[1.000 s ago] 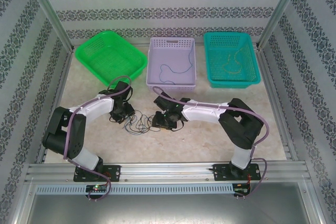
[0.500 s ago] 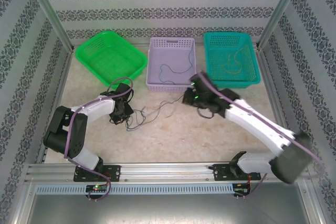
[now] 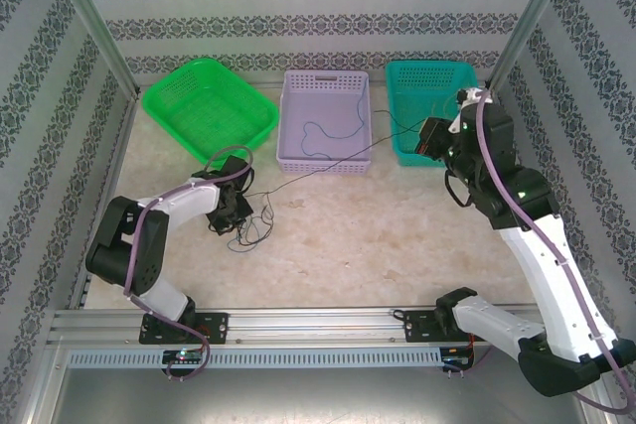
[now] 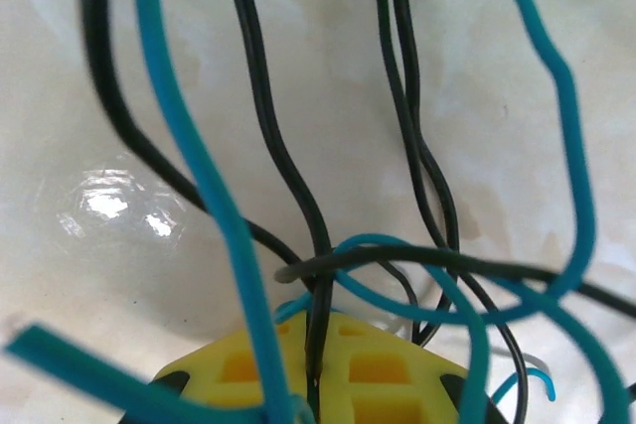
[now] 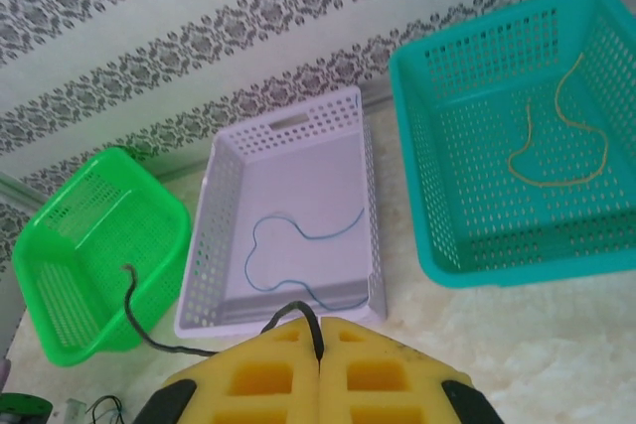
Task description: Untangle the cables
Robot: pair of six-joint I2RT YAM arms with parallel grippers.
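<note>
Two hands, and both are closed tight; you can check each at its wrist. Your left hand (image 3: 230, 213) sits low on the bench (image 3: 378, 235), left of the middle. Its yellow pads (image 4: 248, 372) are pressed together on a dark cable (image 4: 316, 320) that runs down into the seam between them. Around that grip the tangle (image 3: 250, 229) lies loose on the marbled surface. Thin dark strands and blue strands (image 4: 199, 176) cross over one another there, right at the left hand's tips.

Your right hand (image 3: 431, 138) hangs above the bench at the near edge of the teal basket (image 3: 417, 86). Its pads meet flush and pinch a long dark cable (image 5: 298, 312), which loops out of the seam and trails off to the left. From overhead you see that thin line stretched from the tangle, past the front of the lilac basket (image 3: 323, 96), up to the right hand. You cannot tell whether it is the same strand that the left hand pins.

Along the far side stand the green basket (image 3: 209, 106), the lilac basket and the teal basket in a row. One blue cable (image 5: 316, 237) lies curled in the lilac basket. One yellowish-tan cable (image 5: 519, 141) lies looped in the teal basket.
</note>
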